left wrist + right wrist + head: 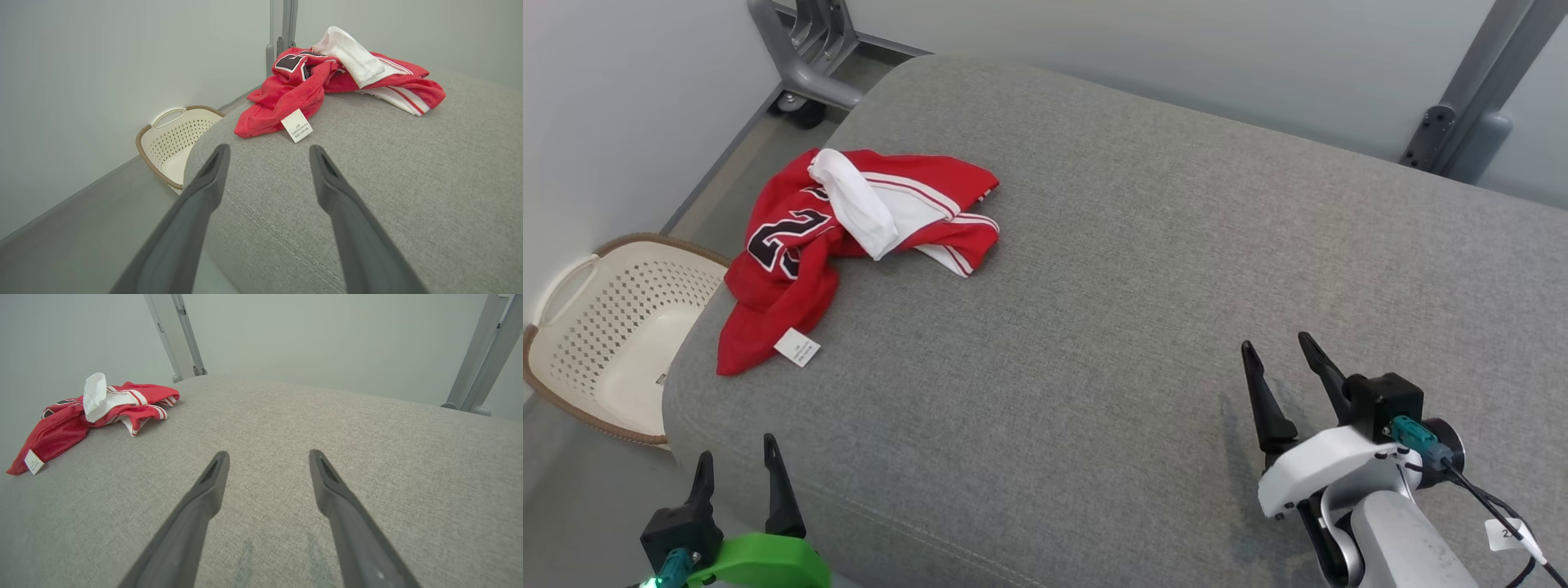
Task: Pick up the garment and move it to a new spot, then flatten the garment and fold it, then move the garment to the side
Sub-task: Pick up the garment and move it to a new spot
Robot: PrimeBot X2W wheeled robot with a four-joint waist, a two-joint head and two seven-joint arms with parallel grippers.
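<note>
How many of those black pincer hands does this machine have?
2. The left gripper hovers by the grey cushion's near left corner, near the basket; the right gripper is above the cushion's near right part. Both are open.

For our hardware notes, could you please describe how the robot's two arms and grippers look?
The left gripper and right gripper each have two long, dark, tapering fingers, a black mount and a teal connector. The left's housing is bright green; the right's is white, on a pale grey forearm, with a black cable carrying a small white tag.
</note>
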